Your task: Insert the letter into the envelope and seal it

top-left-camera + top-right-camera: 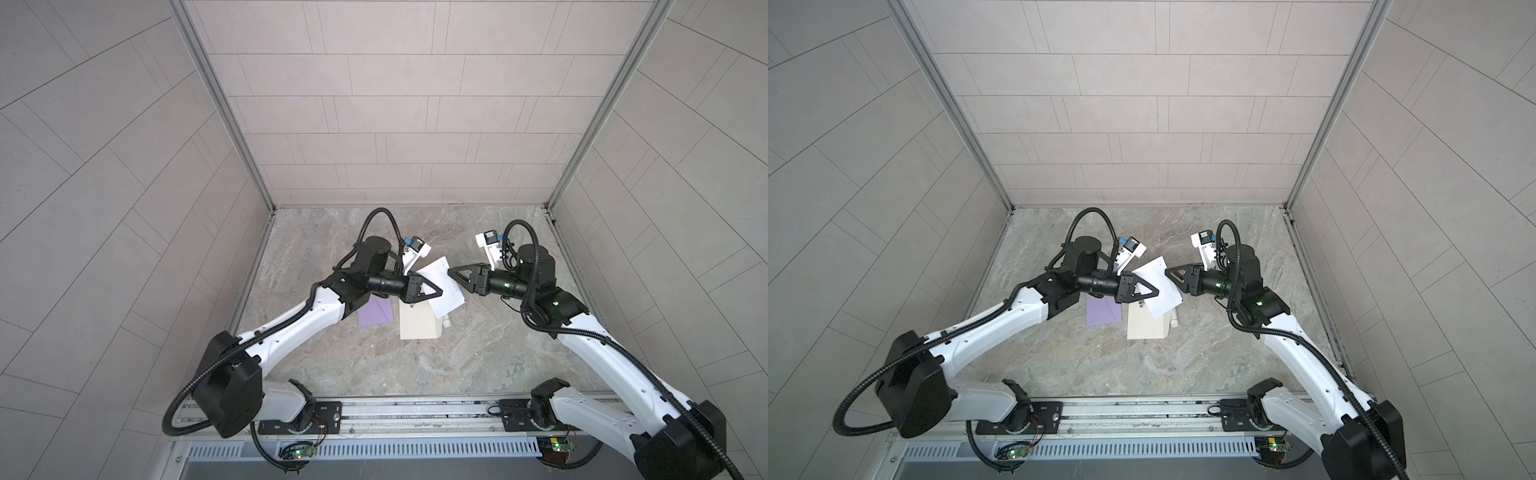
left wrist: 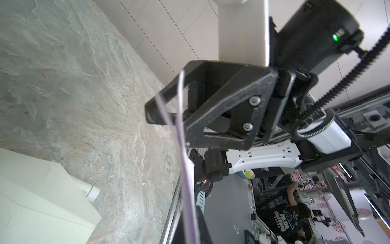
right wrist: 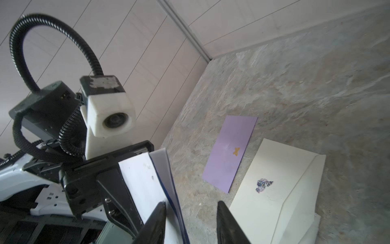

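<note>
White paper is what matters here. The folded white paper letter [image 1: 451, 299] hangs in the air over the far end of the cream paper envelope [image 1: 417, 326], which lies flat on the grey marbled tabletop [image 1: 374, 374]. The left gripper [image 1: 438, 293] is clamped on one edge of the letter. The right gripper [image 3: 188, 211] has its jaws apart, straddling the opposite edge without pinching it.

I judge the sheet to be very light, thin and limp. Held at one point it will probably sag and twist, a hard pinch would crease it, and it may slide between smooth pads. It is best held close to an edge, leaving the folded edge free to lead into the envelope's mouth.

There is one letter and one cream envelope. One lilac rectangular card [image 1: 376, 316] lies just beside the envelope on the left arm's side. One small white tube [image 1: 446, 323] is tucked against the envelope's other side. There are two grippers.
</note>
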